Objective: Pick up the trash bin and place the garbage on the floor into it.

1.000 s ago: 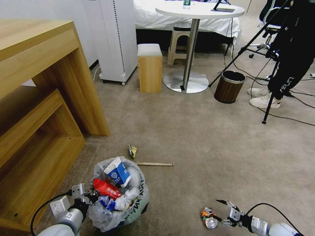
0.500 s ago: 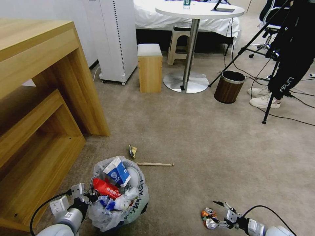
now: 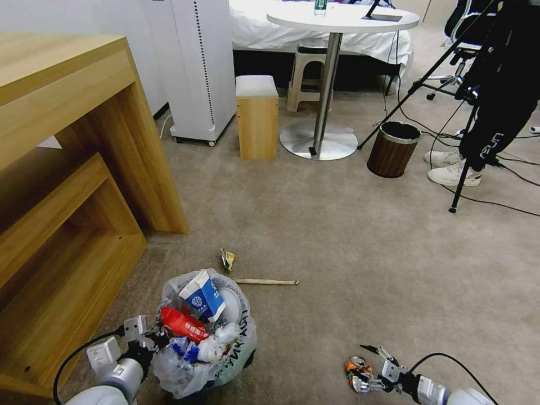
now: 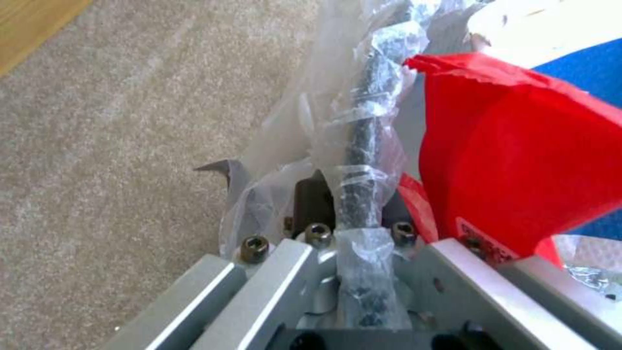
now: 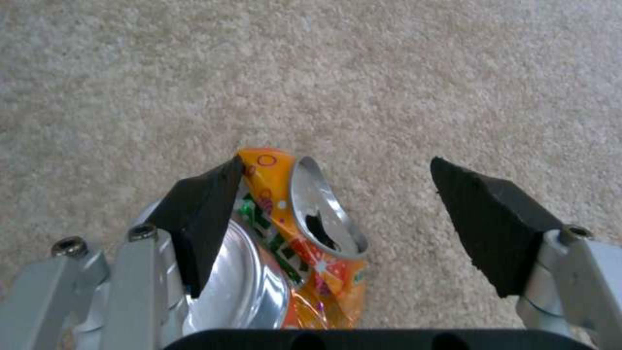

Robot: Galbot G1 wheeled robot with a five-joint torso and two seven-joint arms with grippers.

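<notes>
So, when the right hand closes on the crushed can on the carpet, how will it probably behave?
The crushed can is flattened and creased, so it probably will not roll. It looks like thin metal and should be light, and may dent further. Its shiny end could slip against the fingers of the open right hand.

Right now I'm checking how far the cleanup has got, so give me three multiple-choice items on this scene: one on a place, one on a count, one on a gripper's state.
1. Where is the crushed can?
A. in the trash bin
B. on the floor between the right gripper's pads
C. on the round table

2. How many litter pieces lie on the floor just beyond the trash bin?
A. two
B. none
C. five

3. The left gripper is
A. open above the carpet
B. holding the can
C. shut on the bin's bagged rim

Answers: 1 B, the right gripper brackets the can on carpet. 2 A, a wrapper and a wooden stick. 3 C, the left wrist view shows the rim pinched.
</notes>
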